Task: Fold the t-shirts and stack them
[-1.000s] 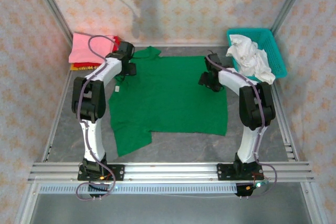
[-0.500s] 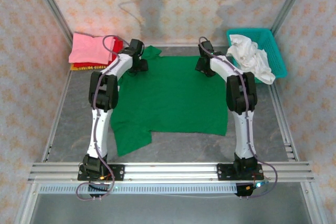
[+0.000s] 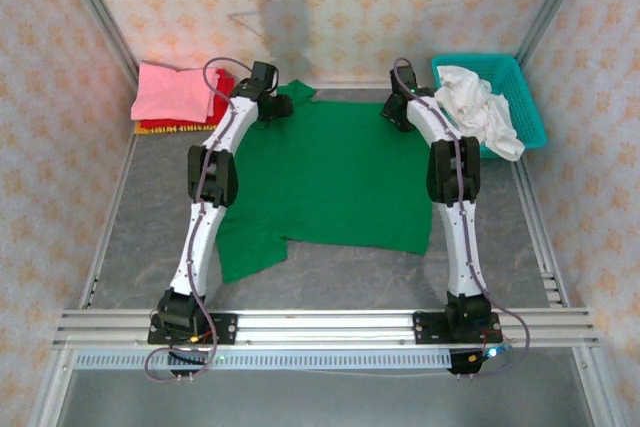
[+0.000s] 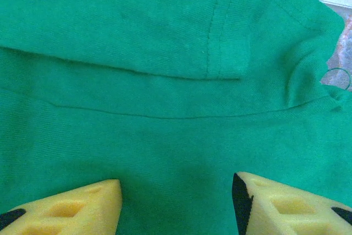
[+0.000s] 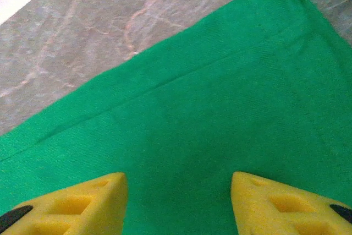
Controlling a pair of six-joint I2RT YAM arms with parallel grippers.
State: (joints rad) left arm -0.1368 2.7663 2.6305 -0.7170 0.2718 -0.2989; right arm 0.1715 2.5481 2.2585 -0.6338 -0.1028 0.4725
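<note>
From above, the large green t-shirt [image 3: 340, 172] lies spread flat over the middle of the grey counter [image 3: 140, 237], with one sleeve poking out at its near left corner. The left gripper [image 3: 280, 105] is low over the shirt's far left corner, and the right gripper [image 3: 392, 112] is over the far right corner. A pink t-shirt [image 3: 170, 92] lies on top of a pile in the far left corner, with a red one [image 3: 226, 82] and a yellow-orange one [image 3: 160, 127] showing at its edges. A teal basket [image 3: 530, 112] with crumpled white cloth [image 3: 480, 107] in it stands at the far right. In the left wrist view, the left gripper [image 4: 176, 202] has its yellow jaws standing apart with nothing between them, and the green t-shirt [image 4: 165, 53] lies below, one stitched layer folded over another. In the right wrist view, the right gripper [image 5: 179, 202] also has its jaws apart and empty above the hemmed edge of the green t-shirt [image 5: 220, 119], with bare counter [image 5: 110, 20] beyond it.
</note>
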